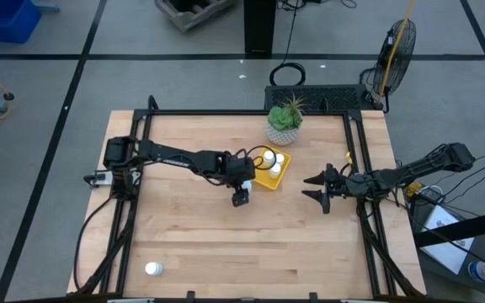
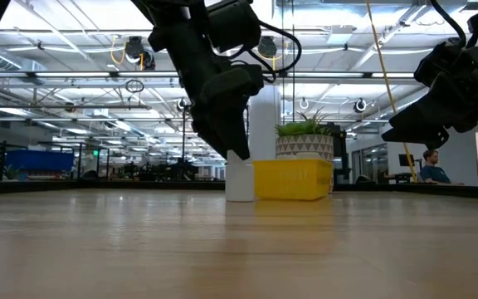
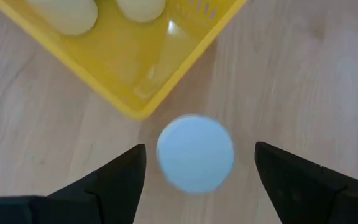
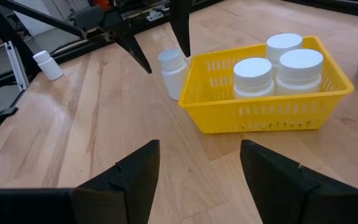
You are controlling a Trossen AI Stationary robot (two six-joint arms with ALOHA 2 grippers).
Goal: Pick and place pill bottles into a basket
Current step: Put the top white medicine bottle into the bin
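A white pill bottle (image 3: pixel 195 153) stands upright on the table, just outside a corner of the yellow basket (image 4: pixel 253 115). My left gripper (image 3: pixel 201 155) hangs over it, open and pointing steeply down. One finger stands on each side of the cap, with a gap showing on both sides. The same bottle (image 4: pixel 173 73) appears in the right wrist view between those fingers. Three pill bottles (image 4: pixel 281 62) stand inside the basket. Another pill bottle (image 1: pixel 152 268) stands near the table's near left corner. My right gripper (image 1: pixel 317 187) waits open, right of the basket.
A pale pot with a spiky green plant (image 1: pixel 285 123) stands just beyond the basket's far side. Black frame rails (image 1: pixel 226 112) run along the table's edges. Bare wood (image 1: pixel 226 244) stretches from the basket toward the near edge.
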